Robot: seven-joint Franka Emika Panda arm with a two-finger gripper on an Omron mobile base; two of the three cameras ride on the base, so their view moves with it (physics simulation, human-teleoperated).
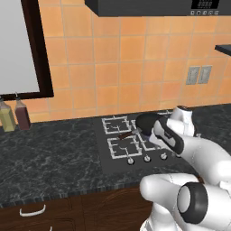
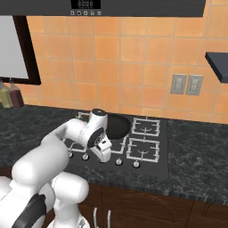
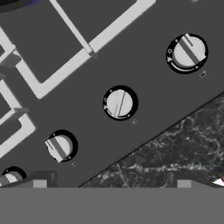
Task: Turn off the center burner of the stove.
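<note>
The stove (image 2: 153, 167) is a flat black cooktop with pale-grey wire grates and a front row of small round silver knobs. A dark pan (image 2: 119, 124) sits over its middle and hides the center burner. My gripper (image 2: 105, 157) points down over the middle of the knob row, covering one knob there. In the hand view my gripper (image 3: 111, 184) is open, its fingertips (image 3: 39, 183) wide apart, above a silver knob (image 3: 119, 103). Two more knobs (image 3: 188, 52) (image 3: 60, 147) flank it. From the left base view I see the pan (image 1: 146, 121) and three knobs (image 1: 147, 158).
Dark marble counter (image 1: 49, 158) surrounds the cooktop, and its front edge lies just past the knobs. Two bottles (image 1: 21, 115) stand at the far left by a window. A range hood (image 2: 102, 6) hangs overhead, outlets (image 2: 187, 84) on the orange tiled wall.
</note>
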